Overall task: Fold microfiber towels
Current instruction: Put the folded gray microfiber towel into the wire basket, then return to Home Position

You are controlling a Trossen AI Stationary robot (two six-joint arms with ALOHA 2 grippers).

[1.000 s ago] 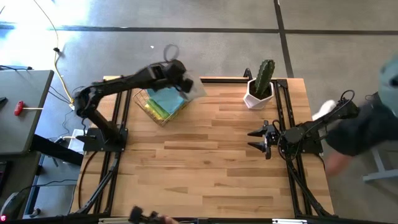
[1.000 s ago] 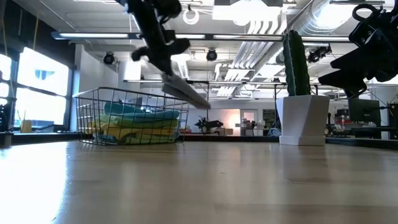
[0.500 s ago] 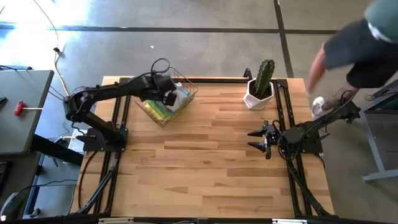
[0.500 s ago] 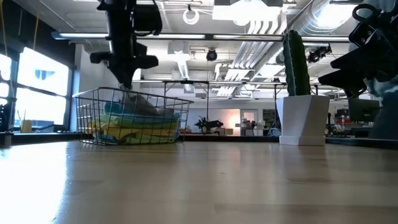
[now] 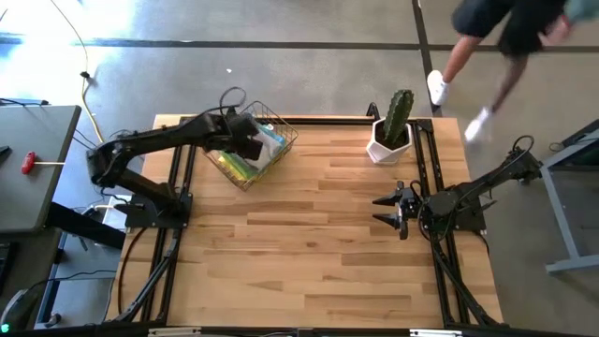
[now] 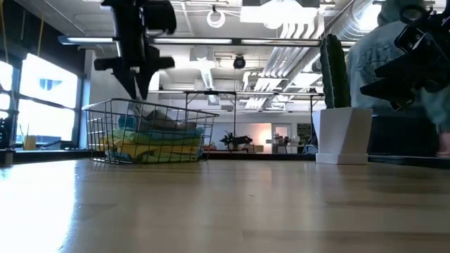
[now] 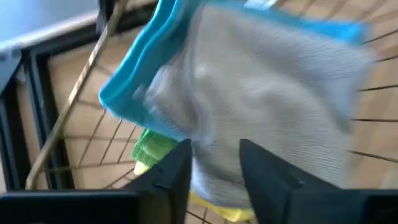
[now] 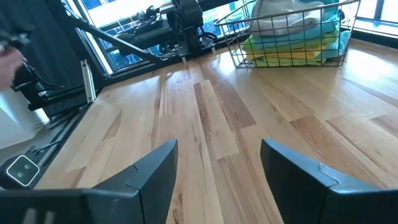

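- High view: left gripper (image 5: 251, 142) over the basket (image 5: 281, 131), upper left of centre; grey towel (image 5: 269, 142) topmost in the basket, blue towel (image 5: 273, 153) and green towel (image 5: 234, 161) showing beneath.
- Left wrist view: two dark fingers (image 7: 166, 174) parted a little, tips just above the grey towel (image 7: 267, 99), nothing pinched; blue towel (image 7: 140, 68) folded along the grey one's edge, green towel (image 7: 152, 146) and a strip of yellow towel (image 7: 217, 208) lower in the stack, basket (image 7: 68, 118) wires around them.
- Low view: left gripper (image 6: 137, 81) pointing down above the basket (image 6: 151, 133), left of frame; grey towel (image 6: 165, 121) lying loose on top, blue (image 6: 151, 131), yellow (image 6: 151, 150) in layers below.
- Right gripper (image 5: 386, 212), right of centre in the high view, clear of the towels, fingers part open and empty; same gap in the right wrist view (image 8: 217, 180), over bare table (image 8: 205, 124), basket (image 8: 289, 37) at upper right.
- Cactus (image 5: 397, 114) in a white pot (image 5: 386, 146), upper right of the table (image 5: 309, 234).
- Person (image 5: 501, 28) at the upper right edge, off the table.
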